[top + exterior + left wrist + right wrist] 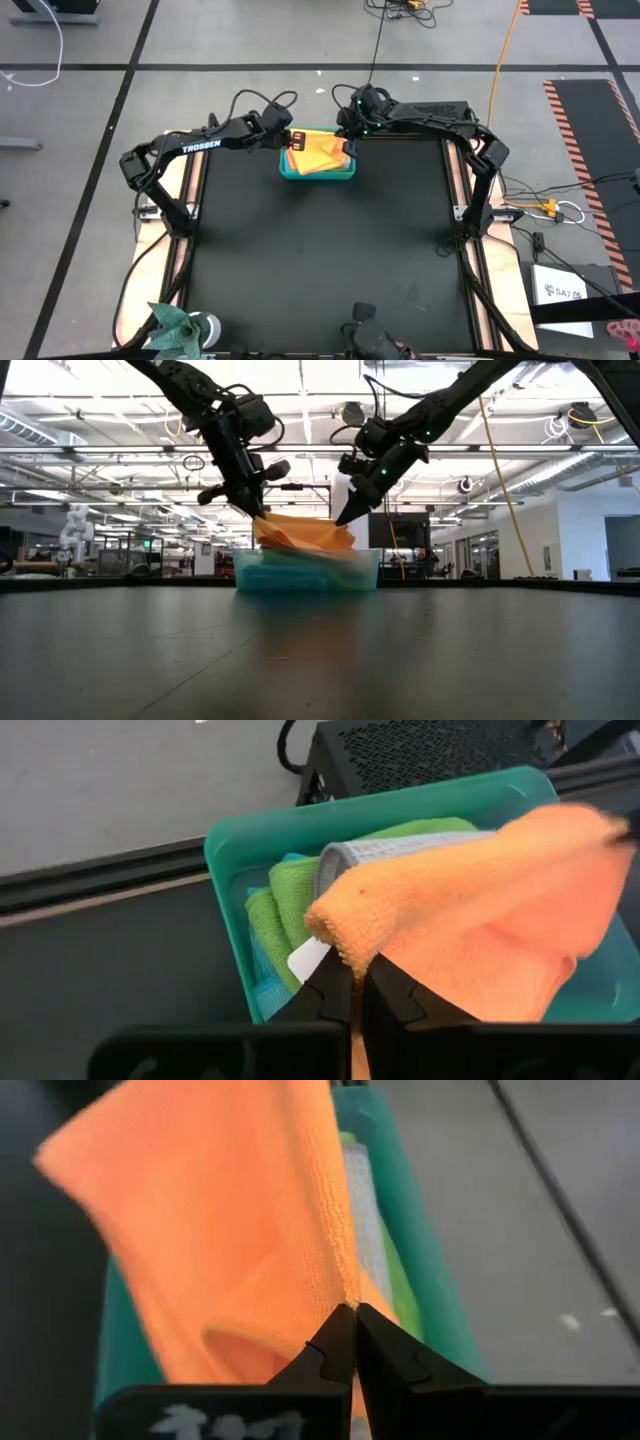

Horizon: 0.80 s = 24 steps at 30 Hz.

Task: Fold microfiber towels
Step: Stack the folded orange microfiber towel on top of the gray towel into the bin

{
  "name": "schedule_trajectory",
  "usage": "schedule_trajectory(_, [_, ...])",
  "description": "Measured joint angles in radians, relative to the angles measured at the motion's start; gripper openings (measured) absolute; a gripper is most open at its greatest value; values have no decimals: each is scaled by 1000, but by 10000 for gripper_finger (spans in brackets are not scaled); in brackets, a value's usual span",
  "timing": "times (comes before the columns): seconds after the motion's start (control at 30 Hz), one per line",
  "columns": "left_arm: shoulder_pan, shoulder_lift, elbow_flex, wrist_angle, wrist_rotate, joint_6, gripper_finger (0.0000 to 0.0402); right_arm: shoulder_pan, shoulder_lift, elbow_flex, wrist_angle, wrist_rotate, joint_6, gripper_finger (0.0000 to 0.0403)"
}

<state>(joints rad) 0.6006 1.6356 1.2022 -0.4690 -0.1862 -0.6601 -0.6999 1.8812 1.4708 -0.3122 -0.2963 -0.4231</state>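
Observation:
A teal plastic bin (318,174) stands at the table's far middle, holding folded towels: green (285,890), grey (390,848) and light blue (262,992). An orange towel (320,155) lies on top of them, raised above the rim (305,532). My left gripper (297,140) is at the bin's left side and is shut on the orange towel. My right gripper (347,148) is at the bin's right side and is shut on the same towel. My left gripper pinches a corner of the orange towel (345,942) between its two fingertips, beside a white label (308,958). Its fingers slant down from the table's left. The corner is raised above the rim, and the rest sags onto the towels in the bin. My right gripper pinches the orange towel's edge (350,1285) between its two fingertips. Its fingers slant down from the table's right. The cloth rises from the bin to the fingertips and hangs slack between the two grippers.
The black table top (320,260) spreads out on the near side of the bin. A dark box (430,750) and cables lie beyond the table's far edge. A green paper object (180,325) sits at the near left corner.

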Motion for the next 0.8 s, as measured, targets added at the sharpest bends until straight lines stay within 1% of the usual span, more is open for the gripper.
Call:
schedule_trajectory(0.1, [-1,0,0,0,-4,34,25,5,-1,0,2,71,-42,7])
schedule_trajectory(0.2, [0,0,0,-12,-44,65,59,7,0,-2,-19,94,-64,26])
schedule_trajectory(0.33, [0,0,0,-6,-99,77,114,6,-2,-2,-7,103,-65,67])
schedule_trajectory(0.43, [0,0,0,-5,-146,80,155,8,-1,-1,-8,154,-70,103])
schedule_trajectory(0.53, [0,0,0,-5,-153,79,187,13,-15,-1,-12,207,-70,134])
schedule_trajectory(0.63, [0,0,0,-2,-171,54,203,20,-41,-1,-21,220,-76,148])
schedule_trajectory(0.73, [0,0,0,-7,-178,-5,204,43,-77,-1,-67,214,-78,148])
schedule_trajectory(0.8, [-2,0,0,-7,-155,-35,199,61,-106,-1,-122,187,-64,143])
